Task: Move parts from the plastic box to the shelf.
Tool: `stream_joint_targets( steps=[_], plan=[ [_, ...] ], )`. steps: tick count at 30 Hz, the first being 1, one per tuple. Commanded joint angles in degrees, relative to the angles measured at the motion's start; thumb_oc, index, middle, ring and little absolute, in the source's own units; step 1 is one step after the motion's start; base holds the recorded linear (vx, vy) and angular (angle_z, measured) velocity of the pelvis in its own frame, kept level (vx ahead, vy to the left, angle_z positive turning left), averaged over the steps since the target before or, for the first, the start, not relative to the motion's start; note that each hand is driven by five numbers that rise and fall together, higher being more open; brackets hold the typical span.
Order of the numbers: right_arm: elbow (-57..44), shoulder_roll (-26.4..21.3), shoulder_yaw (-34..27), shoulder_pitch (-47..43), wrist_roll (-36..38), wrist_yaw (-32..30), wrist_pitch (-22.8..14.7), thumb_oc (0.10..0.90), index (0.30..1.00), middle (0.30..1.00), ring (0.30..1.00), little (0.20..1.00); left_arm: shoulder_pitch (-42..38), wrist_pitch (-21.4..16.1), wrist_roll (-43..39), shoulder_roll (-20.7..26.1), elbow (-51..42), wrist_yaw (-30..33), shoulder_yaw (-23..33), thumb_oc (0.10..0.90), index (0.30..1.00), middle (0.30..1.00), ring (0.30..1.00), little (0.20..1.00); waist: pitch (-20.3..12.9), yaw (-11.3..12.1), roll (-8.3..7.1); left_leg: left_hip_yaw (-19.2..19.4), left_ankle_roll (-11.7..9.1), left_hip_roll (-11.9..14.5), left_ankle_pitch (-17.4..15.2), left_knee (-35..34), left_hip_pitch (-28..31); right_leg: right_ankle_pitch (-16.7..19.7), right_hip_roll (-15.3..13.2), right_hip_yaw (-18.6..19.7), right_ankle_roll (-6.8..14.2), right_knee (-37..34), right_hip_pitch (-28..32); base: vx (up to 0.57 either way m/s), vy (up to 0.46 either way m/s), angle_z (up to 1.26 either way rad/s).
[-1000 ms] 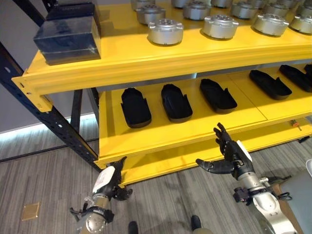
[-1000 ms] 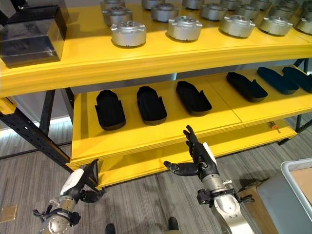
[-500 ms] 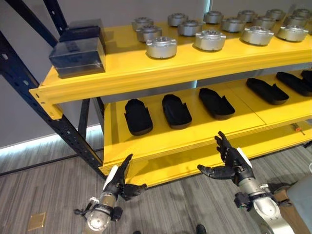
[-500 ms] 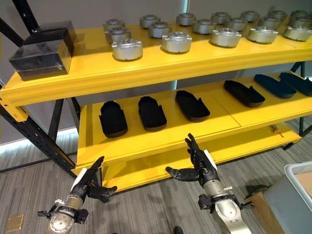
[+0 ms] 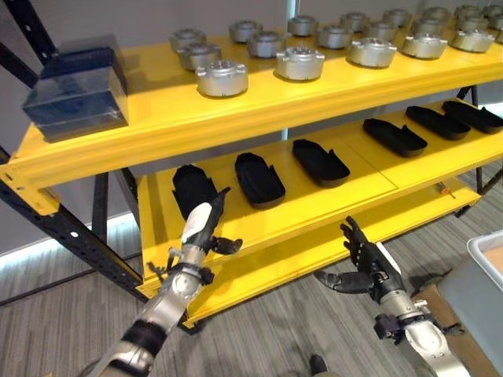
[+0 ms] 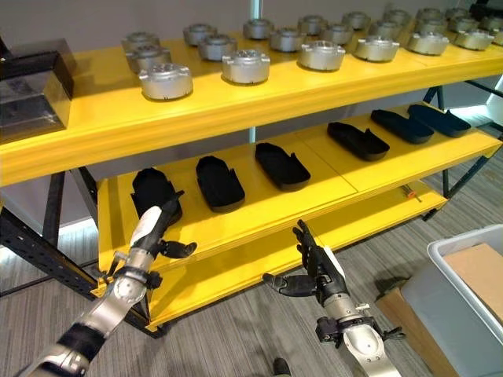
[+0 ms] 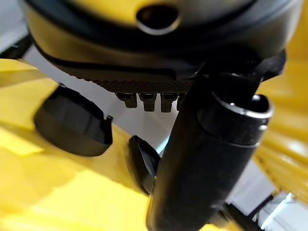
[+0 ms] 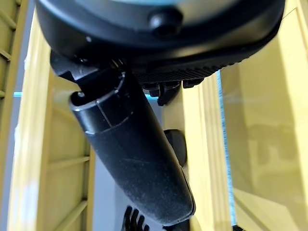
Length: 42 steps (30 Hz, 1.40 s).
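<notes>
Standing before the yellow shelf (image 5: 236, 118), the robot has both hands raised and holding nothing. At far left on the top board sit two dark cases (image 5: 75, 90), one behind the other. Beside them run rows of silver round parts (image 5: 222, 78), spaced evenly so each can be reached. On the middle board lie black moulded trays (image 5: 259, 178) in a line, apart from one another, probably waiting to take something. The left hand (image 5: 200, 226) is lifted near the front lip of that middle board, just by the leftmost tray (image 6: 154, 191); its fingers are straight and spread, thumb out to the side, touching nothing that I can make out. The right hand (image 6: 318, 267) hangs lower, in front of the bottom board, fingers fanned upward and thumb stuck out. At far right, on the floor, stands the box (image 6: 471, 275), pale-rimmed, with something brown inside; no part shows clearly there. I judge the fetching has not begun for this round.
</notes>
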Motion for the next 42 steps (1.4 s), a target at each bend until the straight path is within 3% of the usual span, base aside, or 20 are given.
stream_joint_targets(
  steps=[1, 8, 15, 42],
  plan=[
    [-5.89, -1.58, -2.19, -5.89, 2.47, -0.95, -7.21, 0.9, 1.0, 1.0, 1.0, 1.0, -5.39, 0.0, 1.67, 3.58, -2.04, 7.62, 4.75, 0.9, 1.0, 1.0, 1.0, 1.0, 3.36, 0.8, -1.34, 1.02, 0.31, 1.33, -1.66, -0.08, 4.05, -2.24, 0.18, -0.74, -0.63, 2.67, 1.42, -0.07, 0.021, -0.23],
    [-6.73, -2.44, -0.72, -7.19, 2.72, -1.37, -8.55, 0.9, 1.0, 1.0, 1.0, 1.0, -13.2, 1.36, 0.2, 6.62, 6.59, 10.98, 4.35, 0.9, 1.0, 1.0, 1.0, 1.0, 6.5, 0.11, -2.0, 1.85, 0.07, 1.56, -1.2, 1.34, 1.4, -1.59, 0.26, 0.54, -0.65, 3.49, -2.01, -0.04, 0.003, -0.11],
    [-7.17, -2.61, 0.0, -7.71, 2.51, -1.81, -9.38, 0.9, 1.0, 1.0, 1.0, 1.0, -17.9, 2.18, 0.09, 9.64, 9.32, 13.1, 3.97, 0.9, 1.0, 1.0, 1.0, 1.0, 8.36, 0.0, -2.28, 1.84, 0.0, 1.5, -1.34, 2.48, -0.26, -1.39, 0.14, 0.99, -0.59, 4.07, -3.62, 0.0, 0.0, 0.0],
    [-8.21, -3.67, 0.28, -6.71, 2.85, -0.7, -10.28, 0.9, 1.0, 1.0, 1.0, 1.0, -20.65, 2.4, 0.8, 14.72, 5.44, 17.45, 6.48, 0.9, 1.0, 1.0, 1.0, 1.0, 11.09, 0.64, -3.59, 1.89, -0.08, 1.49, -2.0, 3.23, -1.06, -1.59, 0.15, 1.21, -0.56, 3.8, -4.26, 0.0, 0.0, 0.0]
  ],
)
